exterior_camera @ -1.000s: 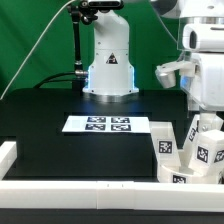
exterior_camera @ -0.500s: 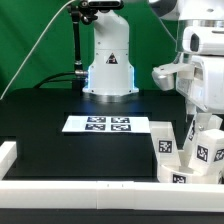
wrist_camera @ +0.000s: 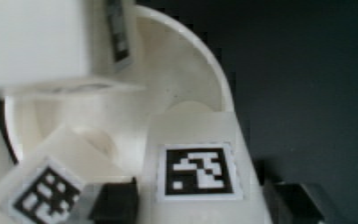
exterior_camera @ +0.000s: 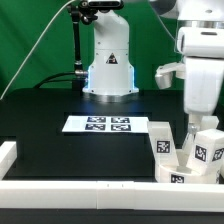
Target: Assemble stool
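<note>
The stool's loose white parts sit clustered at the exterior view's right front. One tagged leg (exterior_camera: 207, 148) stands upright there, and my gripper (exterior_camera: 193, 127) points straight down onto it. In the wrist view that leg (wrist_camera: 197, 130) is a straight white piece with a black-and-white tag. It lies between my dark fingertips (wrist_camera: 115, 200), with my gripper (wrist_camera: 208, 203) shut on it. Two more tagged legs (exterior_camera: 163, 142) (exterior_camera: 185, 176) stand close beside it. I cannot pick out the round seat for certain.
The marker board (exterior_camera: 105, 124) lies flat mid-table on the black surface. A long white rail (exterior_camera: 80, 196) borders the front and a shorter one (exterior_camera: 8, 152) the left. The arm's white base (exterior_camera: 108, 60) stands at the back before a green backdrop.
My gripper straightened upright over the tagged leg and went from wide open to shut on it. The other parts have shifted slightly left.
</note>
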Controlling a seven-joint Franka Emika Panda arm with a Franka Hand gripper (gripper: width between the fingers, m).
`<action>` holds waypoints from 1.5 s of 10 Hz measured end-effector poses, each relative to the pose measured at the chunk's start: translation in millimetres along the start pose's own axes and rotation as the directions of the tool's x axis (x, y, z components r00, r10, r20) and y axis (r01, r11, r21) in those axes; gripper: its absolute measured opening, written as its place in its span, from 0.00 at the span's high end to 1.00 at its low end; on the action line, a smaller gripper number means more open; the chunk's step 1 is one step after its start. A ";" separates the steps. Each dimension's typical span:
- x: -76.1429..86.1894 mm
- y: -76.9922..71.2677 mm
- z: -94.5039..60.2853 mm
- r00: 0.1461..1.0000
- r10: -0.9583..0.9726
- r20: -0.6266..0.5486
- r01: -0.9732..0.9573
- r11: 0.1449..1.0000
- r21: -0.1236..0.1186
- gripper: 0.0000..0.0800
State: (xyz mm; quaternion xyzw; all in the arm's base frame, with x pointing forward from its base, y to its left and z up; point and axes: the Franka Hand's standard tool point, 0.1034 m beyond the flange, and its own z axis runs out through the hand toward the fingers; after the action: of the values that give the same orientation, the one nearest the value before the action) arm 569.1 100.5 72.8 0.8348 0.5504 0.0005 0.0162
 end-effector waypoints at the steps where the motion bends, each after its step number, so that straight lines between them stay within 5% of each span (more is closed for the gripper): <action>1: -1.7 0.6 0.3 0.992 0.126 -0.014 -0.125 0.992 0.021 0.58; 7: -1.3 0.1 0.5 0.871 0.491 -0.009 -0.490 0.871 0.033 0.58; 15: 2.4 -0.4 1.8 0.312 0.950 -0.012 -0.946 0.312 0.086 0.58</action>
State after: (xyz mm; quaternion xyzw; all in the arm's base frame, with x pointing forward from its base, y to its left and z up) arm 569.7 102.8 70.9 0.9985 -0.0428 0.0176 -0.0301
